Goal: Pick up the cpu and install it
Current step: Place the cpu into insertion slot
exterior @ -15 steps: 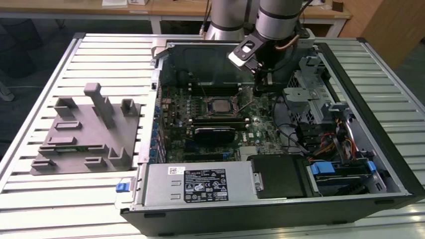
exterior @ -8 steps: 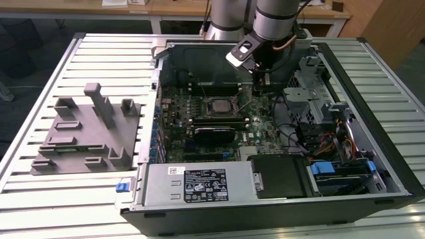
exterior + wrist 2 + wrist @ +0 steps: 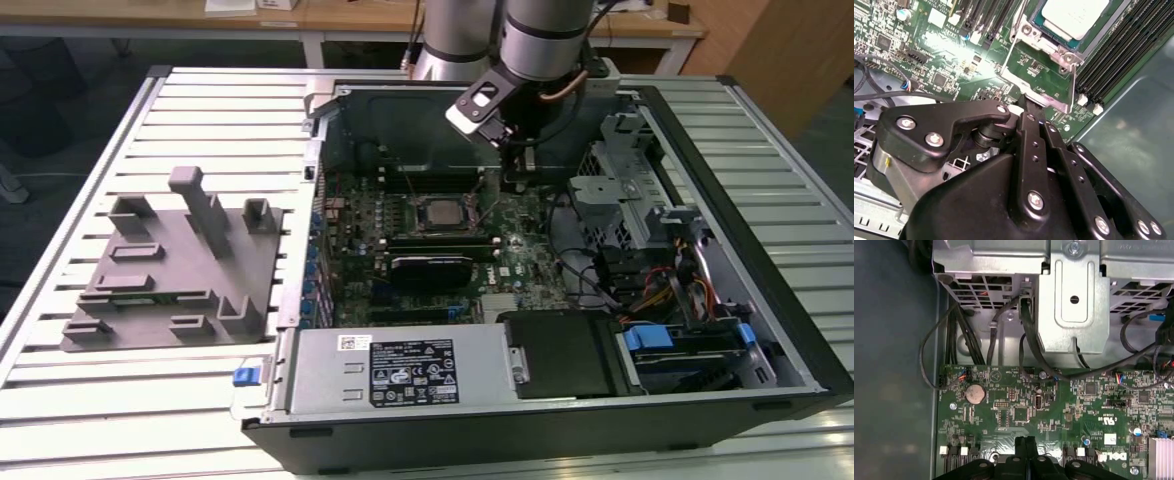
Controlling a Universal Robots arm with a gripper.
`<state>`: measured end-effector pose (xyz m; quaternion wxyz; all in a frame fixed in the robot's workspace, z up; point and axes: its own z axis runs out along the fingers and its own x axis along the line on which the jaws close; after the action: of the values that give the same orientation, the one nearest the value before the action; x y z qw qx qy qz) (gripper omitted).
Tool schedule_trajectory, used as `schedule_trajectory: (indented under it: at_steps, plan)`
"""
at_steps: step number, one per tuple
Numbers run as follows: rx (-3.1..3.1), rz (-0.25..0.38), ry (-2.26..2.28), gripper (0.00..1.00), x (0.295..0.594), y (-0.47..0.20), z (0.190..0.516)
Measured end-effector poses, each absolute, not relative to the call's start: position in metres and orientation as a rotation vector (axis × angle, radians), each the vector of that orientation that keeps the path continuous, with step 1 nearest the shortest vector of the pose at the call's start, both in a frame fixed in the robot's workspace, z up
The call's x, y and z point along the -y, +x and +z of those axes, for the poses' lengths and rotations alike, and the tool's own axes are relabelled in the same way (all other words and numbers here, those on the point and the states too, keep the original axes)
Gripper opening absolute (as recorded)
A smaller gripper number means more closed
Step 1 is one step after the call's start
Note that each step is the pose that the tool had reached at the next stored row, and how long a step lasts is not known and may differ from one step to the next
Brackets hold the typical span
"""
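the cpu [image 3: 1074, 17] lay seated in the socket [image 3: 1099, 37] on the motherboard [image 3: 1019, 415] inside the open computer case [image 3: 747, 200]. its silvery top was partly cut off at the edge of the second wrist view. the metal bracket [image 3: 1041, 75] stood open off the socket's edge, green board showing through its window; its tilt was hard to judge. the fingers [image 3: 1020, 450] of the gripper [image 3: 1026, 102] were pressed together with nothing visible between them. their tip sat at the bracket's edge farthest from the socket, and contact could not be made out. memory slots [image 3: 1119, 60] ran alongside the socket. a grey moulded fixture [image 3: 174, 270] sat on the worktop [image 3: 80, 380], well apart from the socket.
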<state>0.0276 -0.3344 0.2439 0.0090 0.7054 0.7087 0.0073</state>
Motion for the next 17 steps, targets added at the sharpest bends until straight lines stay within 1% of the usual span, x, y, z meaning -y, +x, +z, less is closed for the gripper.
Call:
schedule_trajectory:
  at_steps: [17]
  plan:
    - [-2.214,0.023,2.203,0.11,0.334,0.012,0.243]
